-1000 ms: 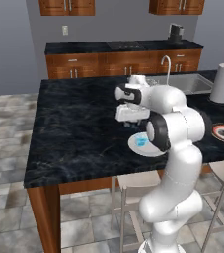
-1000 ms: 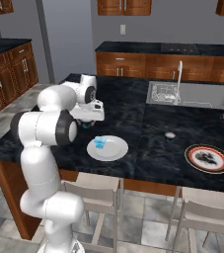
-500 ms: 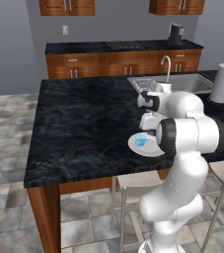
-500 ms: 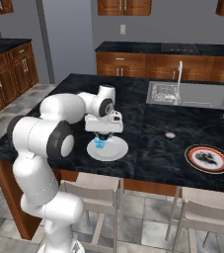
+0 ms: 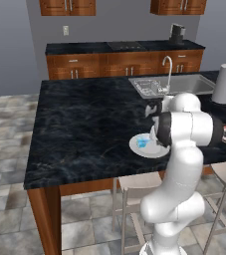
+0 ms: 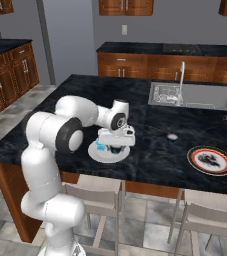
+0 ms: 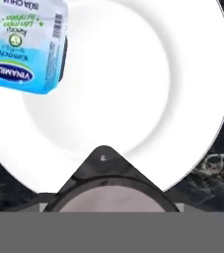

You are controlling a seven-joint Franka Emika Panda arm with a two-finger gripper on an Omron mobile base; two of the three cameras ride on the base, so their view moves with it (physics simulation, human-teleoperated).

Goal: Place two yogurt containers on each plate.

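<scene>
Over the white plate (image 6: 101, 155) at the near edge of the table (image 5: 84, 124), the gripper (image 6: 116, 148) hangs low, its fingers clasping a dark, grey-topped yogurt cup (image 7: 114, 190) not yet set down. A light blue cup (image 7: 27, 47) already sits on that plate. By my judgement, the patterned plate (image 6: 211, 161) to the right looks bare (another cup (image 6: 172, 136) waits on the table), so most remains.
</scene>
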